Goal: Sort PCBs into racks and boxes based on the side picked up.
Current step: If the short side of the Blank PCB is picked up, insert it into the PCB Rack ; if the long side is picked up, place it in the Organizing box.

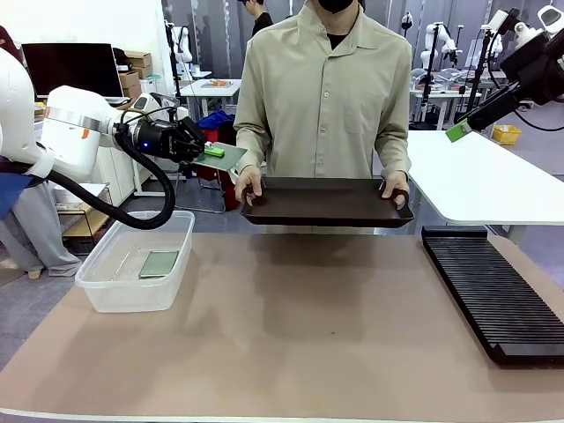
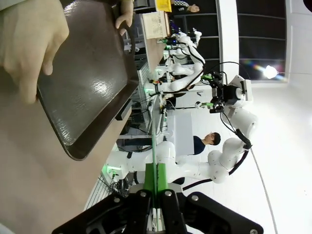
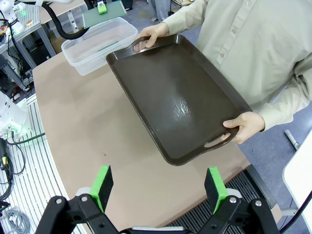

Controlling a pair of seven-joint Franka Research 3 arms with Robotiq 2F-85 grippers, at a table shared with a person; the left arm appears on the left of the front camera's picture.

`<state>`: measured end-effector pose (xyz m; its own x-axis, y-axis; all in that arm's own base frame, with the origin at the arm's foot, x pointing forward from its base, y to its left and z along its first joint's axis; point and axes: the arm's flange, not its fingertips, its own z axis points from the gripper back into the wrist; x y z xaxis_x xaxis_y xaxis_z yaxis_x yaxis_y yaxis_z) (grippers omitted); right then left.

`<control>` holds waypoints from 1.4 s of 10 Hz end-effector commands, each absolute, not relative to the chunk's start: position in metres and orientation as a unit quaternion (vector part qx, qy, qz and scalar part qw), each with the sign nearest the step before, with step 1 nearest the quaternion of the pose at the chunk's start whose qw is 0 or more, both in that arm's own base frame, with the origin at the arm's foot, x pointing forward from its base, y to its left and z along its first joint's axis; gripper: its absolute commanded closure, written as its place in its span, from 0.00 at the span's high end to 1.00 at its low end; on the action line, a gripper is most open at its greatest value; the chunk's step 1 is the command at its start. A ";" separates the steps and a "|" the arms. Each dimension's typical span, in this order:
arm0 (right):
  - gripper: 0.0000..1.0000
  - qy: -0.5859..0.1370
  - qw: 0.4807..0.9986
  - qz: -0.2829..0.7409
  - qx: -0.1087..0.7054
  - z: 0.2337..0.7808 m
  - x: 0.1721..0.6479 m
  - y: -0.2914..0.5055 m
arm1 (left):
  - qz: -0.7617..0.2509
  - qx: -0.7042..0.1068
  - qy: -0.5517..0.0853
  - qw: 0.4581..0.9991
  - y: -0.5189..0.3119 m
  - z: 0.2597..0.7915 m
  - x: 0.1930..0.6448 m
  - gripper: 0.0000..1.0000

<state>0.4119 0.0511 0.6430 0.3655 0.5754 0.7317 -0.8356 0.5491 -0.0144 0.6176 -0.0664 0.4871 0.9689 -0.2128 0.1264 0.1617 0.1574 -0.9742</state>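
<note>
My left gripper (image 1: 210,152) hangs at the left, above the far end of the clear box (image 1: 132,264), shut on the edge of a flat green PCB (image 1: 226,157). In the left wrist view this PCB (image 2: 155,168) shows edge-on between the shut fingers of that gripper (image 2: 155,196). A second PCB (image 1: 159,263) lies flat inside the box. The long black rack (image 1: 493,291) lies along the table's right side. High at the right, my right gripper (image 1: 458,130) is off the table. The right wrist view shows it (image 3: 158,183) open and holding nothing above the table's edge.
A person at the far side holds a dark brown tray (image 1: 326,201) level in both hands over the table's far edge; nothing lies on its surface (image 3: 180,97). The box (image 3: 100,41) stands beyond it in the right wrist view. A white side table (image 1: 485,172) stands at the back right.
</note>
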 end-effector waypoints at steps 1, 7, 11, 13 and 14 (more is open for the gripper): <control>1.00 -0.357 0.804 0.438 0.187 0.641 0.412 0.052 | -0.126 -0.597 -0.013 0.792 -0.066 0.495 0.604 0.03; 1.00 -0.357 0.804 0.438 0.187 0.641 0.412 0.052 | -0.096 -0.464 -0.088 0.876 -0.037 0.539 0.556 0.03; 1.00 -0.357 0.804 0.438 0.187 0.641 0.412 0.052 | -0.041 -0.331 -0.125 0.934 -0.021 0.550 0.528 0.03; 1.00 -0.357 0.804 0.438 0.187 0.641 0.412 0.052 | -0.030 -0.290 -0.113 0.950 -0.008 0.540 0.523 0.03; 1.00 -0.357 0.804 0.438 0.187 0.641 0.412 0.052 | -0.024 -0.269 -0.107 0.957 0.001 0.534 0.523 0.03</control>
